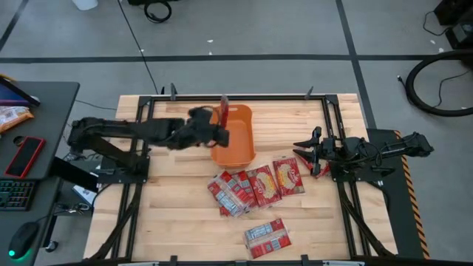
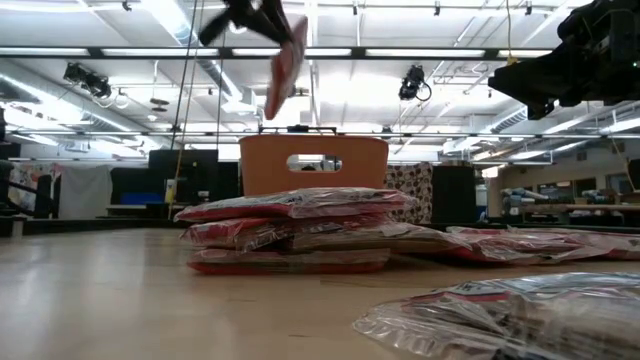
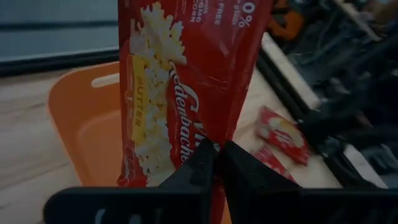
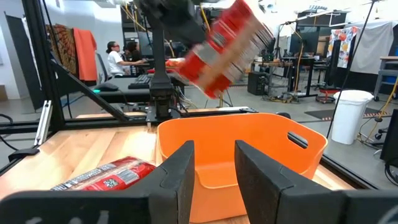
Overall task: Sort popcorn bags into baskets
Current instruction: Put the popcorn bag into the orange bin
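The left gripper (image 3: 216, 163) was clamped on one red bag (image 3: 186, 81), which hung edge-on from its fingers above the orange basket (image 1: 236, 140). The right gripper (image 4: 214, 165) waited well off to the right of the basket, fingers apart and holding nothing. Other bags (image 1: 255, 188) lay on the table (image 1: 170, 214) near the basket.

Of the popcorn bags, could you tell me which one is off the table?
The popcorn bag pinched in the left gripper, above the orange basket; the others lie flat.
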Action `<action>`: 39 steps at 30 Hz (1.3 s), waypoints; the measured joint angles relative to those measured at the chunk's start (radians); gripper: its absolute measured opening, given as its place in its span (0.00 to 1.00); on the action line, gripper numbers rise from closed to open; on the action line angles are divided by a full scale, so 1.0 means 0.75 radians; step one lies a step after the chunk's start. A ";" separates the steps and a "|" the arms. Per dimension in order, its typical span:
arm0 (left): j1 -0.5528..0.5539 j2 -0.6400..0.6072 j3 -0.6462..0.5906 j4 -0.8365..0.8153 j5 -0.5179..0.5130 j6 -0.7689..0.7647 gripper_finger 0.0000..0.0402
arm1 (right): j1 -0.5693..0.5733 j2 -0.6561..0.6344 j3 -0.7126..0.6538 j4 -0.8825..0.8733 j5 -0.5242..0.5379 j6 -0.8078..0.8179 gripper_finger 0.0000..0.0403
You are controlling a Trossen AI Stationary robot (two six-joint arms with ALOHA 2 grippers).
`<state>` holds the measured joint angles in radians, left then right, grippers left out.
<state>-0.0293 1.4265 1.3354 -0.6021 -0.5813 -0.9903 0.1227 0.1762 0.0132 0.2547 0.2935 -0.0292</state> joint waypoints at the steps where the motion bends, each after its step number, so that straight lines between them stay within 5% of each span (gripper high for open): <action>1: 0.030 0.026 0.000 0.015 0.029 -0.001 0.07 | 0.000 0.000 0.000 0.000 0.000 0.000 0.30; 10: 0.143 0.272 0.000 0.096 0.272 -0.044 0.07 | 0.000 0.000 0.000 0.003 0.000 0.000 0.30; 21: 0.141 0.410 0.000 -0.070 0.283 -0.142 0.08 | 0.000 0.000 0.000 0.007 0.000 0.000 0.30; 31: 0.139 0.411 0.001 -0.087 0.279 -0.129 0.23 | 0.000 0.000 0.000 0.008 0.000 0.000 0.29; 36: 0.137 0.397 0.001 -0.023 0.324 0.195 0.26 | 0.000 0.000 0.000 0.008 0.000 0.000 0.30; 39: 0.117 0.375 0.001 0.079 0.541 0.588 0.26 | 0.000 0.000 0.000 0.007 0.000 0.000 0.29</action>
<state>0.0581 1.7075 1.3361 -0.5426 -0.1754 -0.5491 0.1226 0.1761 0.0132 0.2600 0.2935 -0.0288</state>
